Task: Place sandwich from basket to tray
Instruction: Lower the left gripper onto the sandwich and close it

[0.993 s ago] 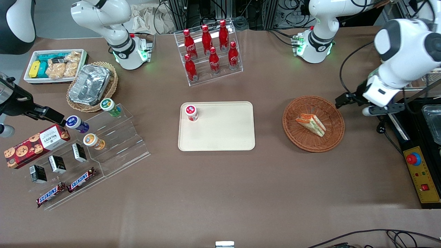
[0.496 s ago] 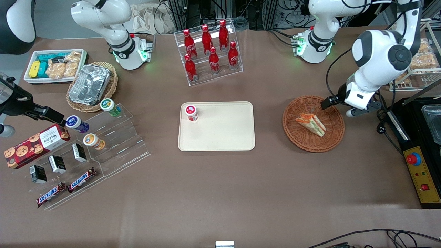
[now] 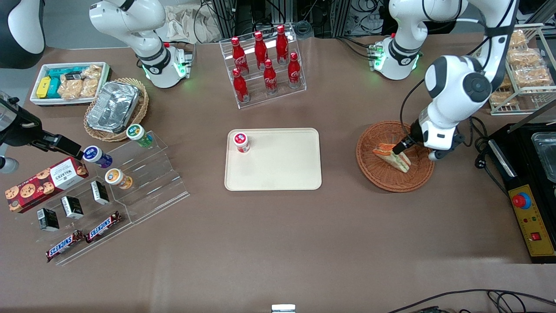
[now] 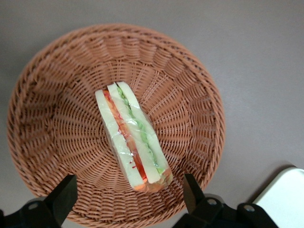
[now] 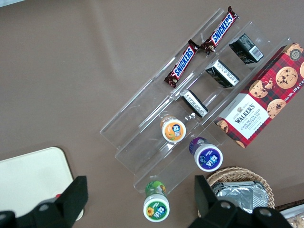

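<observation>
I count one sandwich (image 3: 391, 155), lying in one of two baskets (image 3: 393, 180). The second basket (image 3: 141, 106) holds one foil container (image 3: 113, 106). There is one tray (image 3: 282, 165). Six red bottles (image 3: 269, 74) stand in one clear rack (image 3: 299, 87). There are four small cups (image 3: 241, 141): one on the tray and three on the single stepped clear stand (image 3: 156, 178). That stand also carries three small black boxes (image 3: 71, 207) and two Snickers bars (image 3: 102, 227). I see one cookie box (image 3: 43, 182) and one white bin (image 3: 39, 80). My left gripper (image 3: 415, 153) hangs over the sandwich's basket, its two fingers (image 4: 64, 197) spread apart.
</observation>
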Available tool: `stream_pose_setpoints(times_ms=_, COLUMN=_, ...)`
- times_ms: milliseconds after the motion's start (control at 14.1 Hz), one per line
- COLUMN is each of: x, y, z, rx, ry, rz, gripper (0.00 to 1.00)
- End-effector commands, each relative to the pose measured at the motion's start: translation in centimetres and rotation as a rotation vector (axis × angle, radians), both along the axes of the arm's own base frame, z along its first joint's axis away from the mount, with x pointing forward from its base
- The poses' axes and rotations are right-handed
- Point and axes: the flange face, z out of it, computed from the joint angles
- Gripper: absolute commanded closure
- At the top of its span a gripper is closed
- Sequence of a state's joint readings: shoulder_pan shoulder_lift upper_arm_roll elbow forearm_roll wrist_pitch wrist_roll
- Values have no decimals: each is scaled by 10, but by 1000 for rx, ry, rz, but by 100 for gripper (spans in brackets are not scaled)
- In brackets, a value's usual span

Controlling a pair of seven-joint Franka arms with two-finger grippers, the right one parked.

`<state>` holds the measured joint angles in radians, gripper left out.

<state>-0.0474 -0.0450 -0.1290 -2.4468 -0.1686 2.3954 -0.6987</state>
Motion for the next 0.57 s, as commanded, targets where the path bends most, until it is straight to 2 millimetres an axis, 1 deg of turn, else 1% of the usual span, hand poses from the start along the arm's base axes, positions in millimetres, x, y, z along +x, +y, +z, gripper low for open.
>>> stream_pose_setpoints(times_ms=0, x=2, y=-19, z=-14, rx=2, ry=8, rz=68, gripper=1)
stream_pose_setpoints(times_ms=71, x=1, y=-24, z=-21, rx=6, ry=19, rz=63, gripper=1)
stream_pose_setpoints(times_ms=142, x=0, y=-25, z=-28, rx=8, ry=13, rz=62, gripper=1)
stream_pose_setpoints(times_ms=213, x=-7, y=-27, z=-39, rx=12, ry=20, rz=55, gripper=1)
stream_pose_setpoints(times_ms=355, x=-22, y=-23, z=-56, rx=18, ry=5, rz=59, gripper=1)
stream_pose_setpoints(times_ms=426, x=-26, y=-21, z=-61, rx=19, ry=-17, rz=65, gripper=1)
stream_pose_setpoints(times_ms=496, x=-26, y=-20, z=-65, rx=18, ry=-26, rz=67, gripper=1)
